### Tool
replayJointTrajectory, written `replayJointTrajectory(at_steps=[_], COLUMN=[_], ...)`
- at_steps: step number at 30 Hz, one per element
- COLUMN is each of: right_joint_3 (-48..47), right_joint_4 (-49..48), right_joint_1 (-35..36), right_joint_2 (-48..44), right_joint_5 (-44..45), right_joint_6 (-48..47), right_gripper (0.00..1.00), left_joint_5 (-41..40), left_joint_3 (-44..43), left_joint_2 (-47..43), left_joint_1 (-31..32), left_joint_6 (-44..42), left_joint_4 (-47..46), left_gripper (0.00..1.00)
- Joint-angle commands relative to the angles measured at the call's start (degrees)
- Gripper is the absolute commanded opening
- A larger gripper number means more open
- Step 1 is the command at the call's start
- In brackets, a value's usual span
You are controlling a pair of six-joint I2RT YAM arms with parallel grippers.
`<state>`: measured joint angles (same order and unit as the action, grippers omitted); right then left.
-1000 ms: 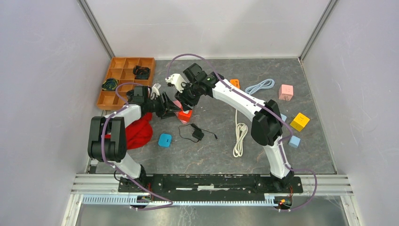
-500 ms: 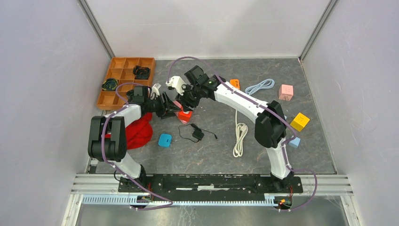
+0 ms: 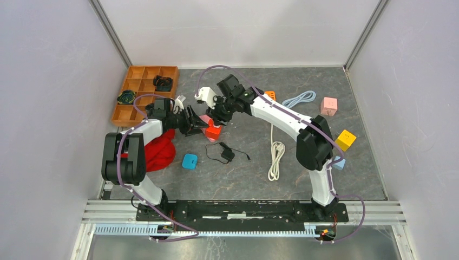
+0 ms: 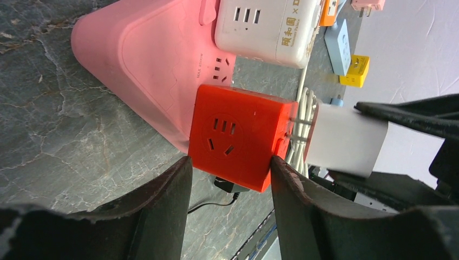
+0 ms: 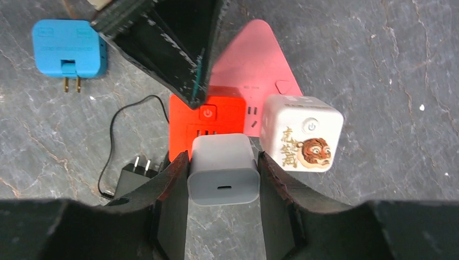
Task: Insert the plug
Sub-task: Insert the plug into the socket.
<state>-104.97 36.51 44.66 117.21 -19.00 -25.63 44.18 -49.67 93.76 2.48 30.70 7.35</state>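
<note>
Reaching from its base at the near left, the left arm (image 3: pixel 123 157) folds up at the elbow beside a red cloth (image 3: pixel 159 151) and sends its forearm away and to the right, past the near edge of a wooden tray (image 3: pixel 142 85). Its wrist lies low over the table (image 3: pixel 238 184), pointing right. The left gripper (image 4: pixel 230 165) is closed partway onto the red cube socket (image 4: pixel 238 135), one finger pressed against each of two opposite sides. That socket sits on a pink power strip (image 4: pixel 146 59), just beside a white cube socket (image 4: pixel 265 24) on the same strip. Nearer the bases, a blue adapter (image 3: pixel 189 161) and a black adapter (image 3: pixel 224 153) with a thin cord lie loose on the table.

The plug (image 5: pixel 223 168), a pale grey charger block, is pinched squarely between the fingers of the right gripper (image 5: pixel 223 157), which are drawn in tight on its two flanks. The plug's front meets the side of the red cube socket that faces away from the left arm. In the left wrist view a narrow gap shows there, but how deep the prongs sit cannot be told. The right arm (image 3: pixel 281 116) rises from its base to a high elbow, then runs a long forearm away and to the left, the wrist tipped down at the socket. A coiled white cable (image 3: pixel 276 157) lies under that forearm.
</note>
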Motion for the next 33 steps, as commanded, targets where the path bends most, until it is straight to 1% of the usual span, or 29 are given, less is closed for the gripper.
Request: replayJointTrajectory(at_steps=[1, 5, 10, 14, 33], right_joint_3=[-0.8, -1.8, -2.2, -1.8, -3.6], right_joint_4=[-0.5, 0.9, 2.1, 1.4, 1.7], right_joint_1=[-0.6, -0.7, -0.6, -0.6, -0.5], right_joint_2=[0.2, 0.3, 0.7, 0.5, 4.2], right_joint_5=[1.2, 0.4, -3.9, -5.5, -4.2], right_joint_6=[-1.4, -1.6, -0.6, 0.9, 0.6], right_gripper=[0.18, 0.18, 0.18, 0.18, 0.18], left_joint_5=[-4.2, -4.2, -4.0, -3.9, -3.5], left_joint_3=[-0.2, -0.2, -0.3, -0.3, -0.1], left_joint_2=[2.0, 2.1, 2.2, 2.1, 2.0], left_joint_1=[0.4, 0.4, 0.4, 0.3, 0.4], left_joint_6=[-4.5, -4.6, -4.6, -4.6, -4.5], left_joint_4=[2.5, 2.6, 2.6, 2.5, 2.5], left_gripper=[0.61, 0.61, 0.61, 0.61, 0.62])
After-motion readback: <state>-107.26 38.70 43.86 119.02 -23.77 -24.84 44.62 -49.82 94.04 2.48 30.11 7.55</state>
